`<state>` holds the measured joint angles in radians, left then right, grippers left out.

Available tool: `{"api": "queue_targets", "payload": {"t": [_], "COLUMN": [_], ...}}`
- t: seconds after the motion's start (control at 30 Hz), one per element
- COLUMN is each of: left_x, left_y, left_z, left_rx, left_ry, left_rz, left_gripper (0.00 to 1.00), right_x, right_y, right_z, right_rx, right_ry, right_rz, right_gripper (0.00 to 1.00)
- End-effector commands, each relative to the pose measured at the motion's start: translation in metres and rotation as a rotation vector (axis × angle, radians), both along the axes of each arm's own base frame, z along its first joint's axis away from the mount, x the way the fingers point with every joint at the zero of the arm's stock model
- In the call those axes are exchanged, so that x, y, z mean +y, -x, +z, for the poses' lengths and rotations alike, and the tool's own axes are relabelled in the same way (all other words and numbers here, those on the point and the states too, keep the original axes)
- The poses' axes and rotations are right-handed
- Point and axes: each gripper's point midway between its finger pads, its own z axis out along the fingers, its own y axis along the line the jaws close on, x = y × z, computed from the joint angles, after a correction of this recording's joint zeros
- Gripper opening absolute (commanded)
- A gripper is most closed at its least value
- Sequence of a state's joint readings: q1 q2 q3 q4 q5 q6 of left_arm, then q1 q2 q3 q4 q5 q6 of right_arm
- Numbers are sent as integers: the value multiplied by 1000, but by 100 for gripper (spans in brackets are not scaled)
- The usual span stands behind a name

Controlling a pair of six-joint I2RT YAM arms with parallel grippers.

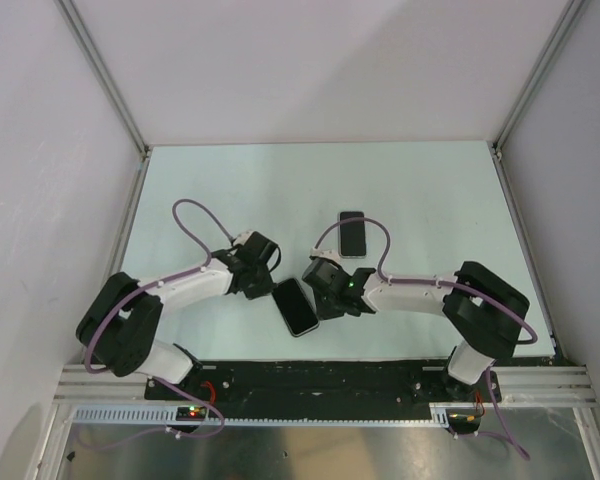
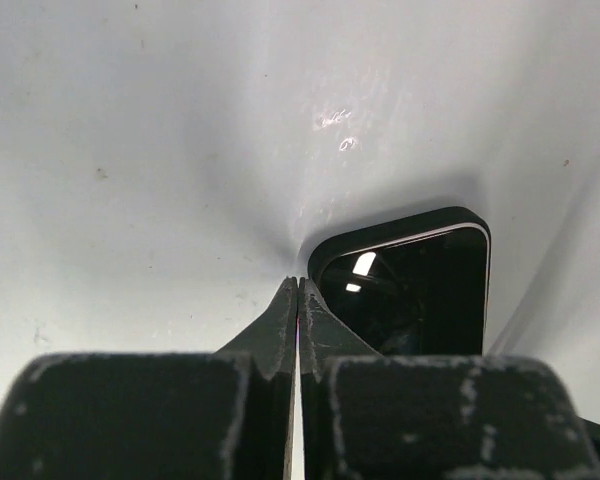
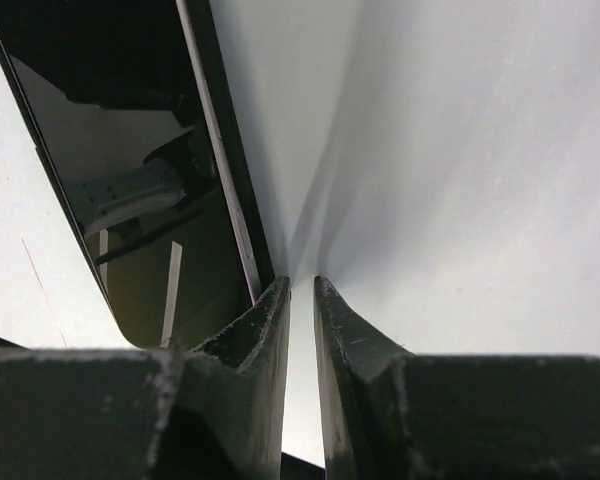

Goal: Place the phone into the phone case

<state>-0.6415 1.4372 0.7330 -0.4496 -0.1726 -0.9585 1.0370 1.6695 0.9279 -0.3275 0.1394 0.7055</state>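
1. Top view: the phone (image 1: 296, 306) lies flat on the table (image 1: 430, 200). The left hand (image 1: 270, 278) is at its 10 o'clock and the right hand (image 1: 323, 293) at 2 o'clock, probably bracketing it. A second dark slab (image 1: 352, 234) lies apart at 1 o'clock.
2. Left wrist: the left hand (image 2: 297, 285) is pressed together, its tip at the phone's (image 2: 420, 290) corner, seemingly to push.
3. Right wrist: the right hand (image 3: 300, 285) is slightly apart and empty, beside the phone's (image 3: 150, 200) long edge at 10 o'clock.

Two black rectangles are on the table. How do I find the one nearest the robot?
Look at the pale table, near the middle of its front edge. The glossy black slab lies tilted there, between the left end effector and the right end effector. The other black slab sits straight, farther back, alone.
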Motion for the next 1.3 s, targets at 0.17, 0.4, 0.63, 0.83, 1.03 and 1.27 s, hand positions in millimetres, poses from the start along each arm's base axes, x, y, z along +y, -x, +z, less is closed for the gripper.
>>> {"api": "queue_targets", "payload": {"t": [0.17,0.4,0.63,0.83,1.03,1.27], "left_x": [-12,-12,-8,-10,-18,-23], "left_y": [-17,-5,13,25,31,37], "left_z": [15,16,12,8,6,4], "left_rx": [-63,-51,-40,-31,-20,-9], "left_ry": [32,66,88,94,98,100], "left_rz": [-63,-67,-38,-34,-56,-66], "left_gripper": [0,0,0,0,0,0], "right_x": [-29,-18,5,11,12,12], "right_y": [-16,-4,12,18,17,17], "right_z": [37,58,46,35,25,18], "right_rx": [-62,-84,-34,-12,-3,5], "right_ry": [-37,-117,-150,-138,-121,-108], "right_rz": [-144,-76,17,42,44,42], "right_gripper": [21,21,21,21,21,17]}}
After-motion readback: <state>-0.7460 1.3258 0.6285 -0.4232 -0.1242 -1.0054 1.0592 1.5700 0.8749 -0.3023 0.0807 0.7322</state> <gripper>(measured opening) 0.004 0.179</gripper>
